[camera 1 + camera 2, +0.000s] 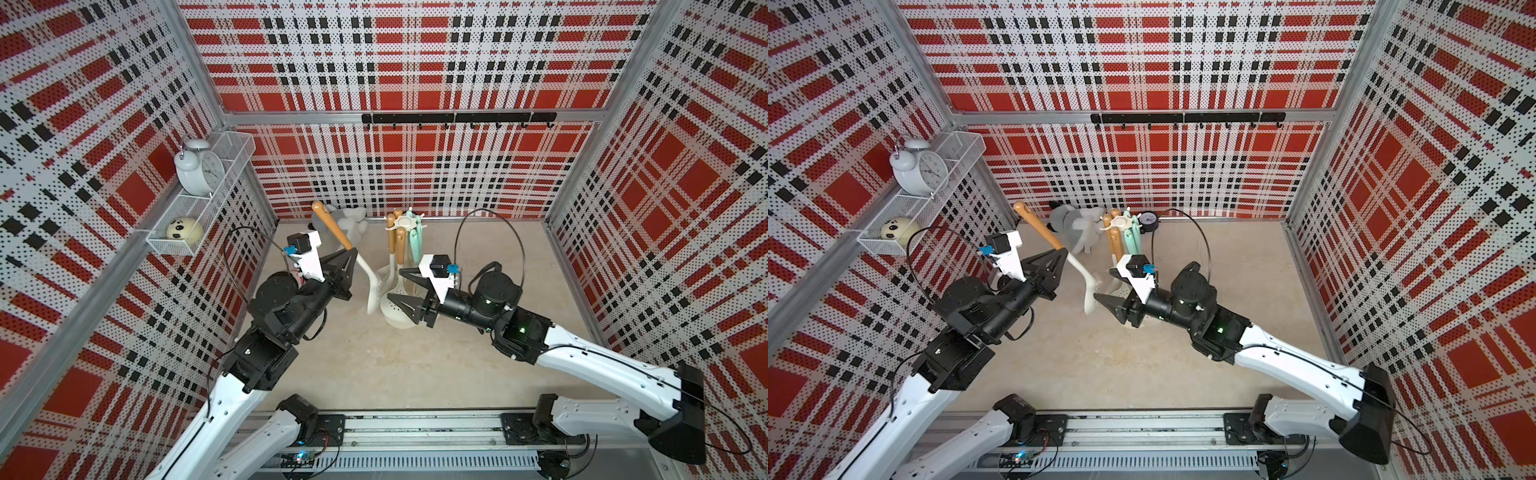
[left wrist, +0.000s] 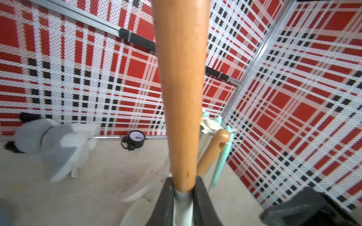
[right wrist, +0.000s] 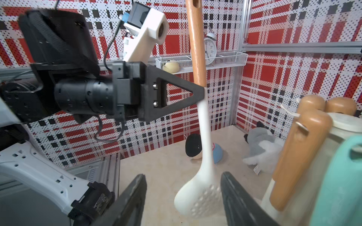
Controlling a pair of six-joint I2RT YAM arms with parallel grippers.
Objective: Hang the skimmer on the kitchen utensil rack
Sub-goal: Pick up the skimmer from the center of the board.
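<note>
**Room in front, a squeeze at the rack**

The bare beige bench (image 1: pixel 374 374) between my arms lies open, and so does its stretch right of the rack. The back is crowded: the cream-white kitchen utensil rack (image 1: pixel 405 222) carries wooden-handled utensils (image 1: pixel 400 249) and mint-green utensils (image 1: pixel 417 245) toward me, a grey-and-white plush toy (image 1: pixel 355 217) lies just left, a small black dial gauge (image 1: pixel 1147 219) by the back wall. The cream perforated skimmer with the wooden handle (image 1: pixel 332 226) hangs in my left jaws just beside my open right jaws, high over the bench.
</note>
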